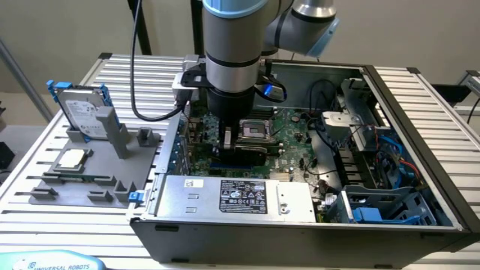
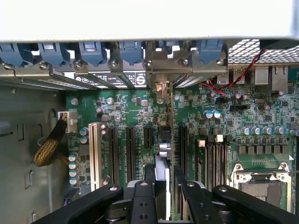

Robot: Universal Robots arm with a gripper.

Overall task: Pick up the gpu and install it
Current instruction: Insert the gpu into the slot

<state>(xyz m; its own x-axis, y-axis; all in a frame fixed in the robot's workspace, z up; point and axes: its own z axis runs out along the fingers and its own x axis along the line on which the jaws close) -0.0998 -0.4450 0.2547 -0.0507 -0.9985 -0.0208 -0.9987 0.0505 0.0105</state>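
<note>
Inside the open case (image 1: 390,169), the arm (image 1: 232,50) reaches straight down over the motherboard (image 1: 289,132), and its pincer (image 2: 163,179) is closed narrow on the gpu (image 2: 162,144). In the wrist view the card stands on edge between the two black fingers (image 2: 149,175), running from them toward the rear wall of the case, where its silver bracket (image 2: 161,88) meets the row of slot covers. It sits over the band of expansion slots; whether it is fully seated cannot be told.

Beside the card the wrist view shows one white slot (image 2: 95,151) and at least three black slots (image 2: 129,151), all bare. Six blue clips (image 2: 93,51) line the rear wall above the slot covers. One braided yellow cable (image 2: 49,147) runs to a white plug at the board's edge. One processor socket (image 2: 259,184) with a metal frame lies on the far side of the card from the white slot.

In the exterior view one grey power supply (image 1: 232,197) fills the near end of the case, and one blue drive bay (image 1: 383,205) sits at the exterior view's right of it.

On the desk (image 1: 435,107), at the exterior view's left of the case, one grey fixture (image 1: 82,180) carries one hard drive (image 1: 81,112) with blue rails, standing upright, and one square silver chip (image 1: 73,159) lying flat.
</note>
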